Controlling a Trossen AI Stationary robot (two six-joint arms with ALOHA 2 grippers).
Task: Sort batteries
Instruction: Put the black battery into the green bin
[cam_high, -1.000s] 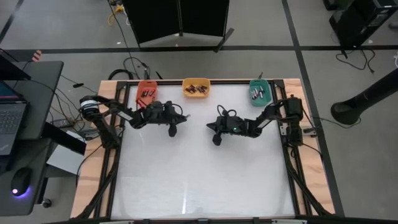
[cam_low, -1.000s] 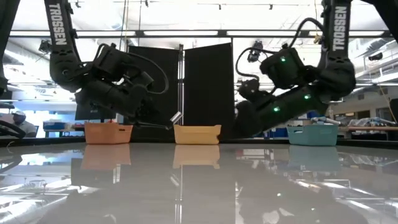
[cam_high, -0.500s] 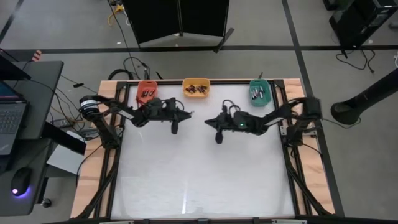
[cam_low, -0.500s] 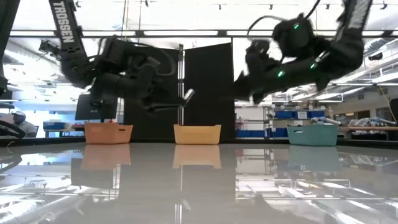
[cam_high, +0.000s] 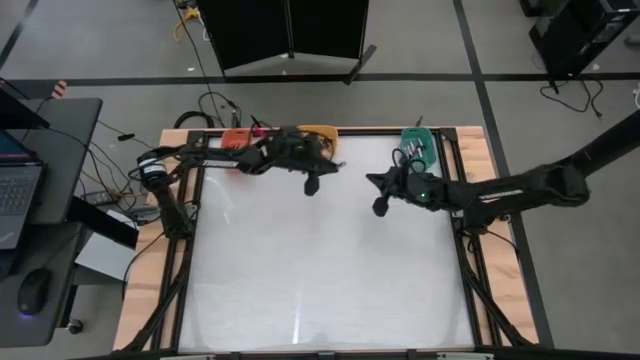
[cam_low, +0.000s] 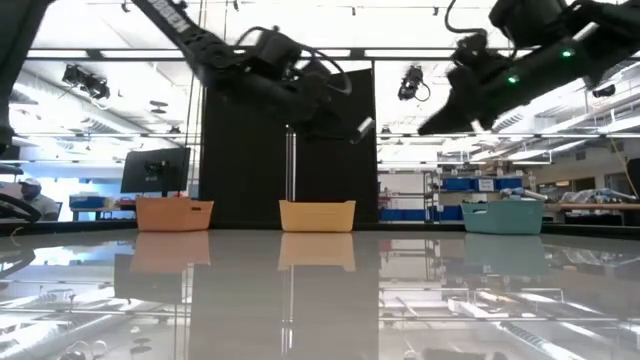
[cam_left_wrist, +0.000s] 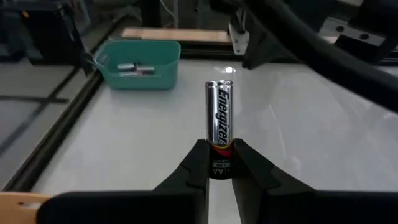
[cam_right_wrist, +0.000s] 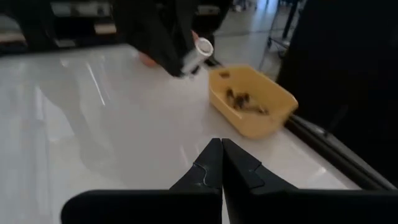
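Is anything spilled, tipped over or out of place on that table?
Nothing stands out. The orange bin, yellow bin and teal bin sit upright along the far edge. The left gripper holds one battery in the air.

I work in a robotics lab: my white glossy worktable (cam_high: 320, 270) stands on grey concrete floor, beside a dark desk with laptop (cam_high: 18, 205), blue storage bins on shelves (cam_low: 410, 213) behind.

The worktop (cam_high: 320, 270) is glossy white, smooth enough to mirror the ceiling lights, with bare wood edging at three and nine o'clock. The battery (cam_left_wrist: 219, 127) has a shiny metallic wrap. The left claw (cam_left_wrist: 218, 163) looks like matt black plastic. The teal bin (cam_left_wrist: 142, 65) and yellow bin (cam_right_wrist: 252, 102) are smooth plastic.
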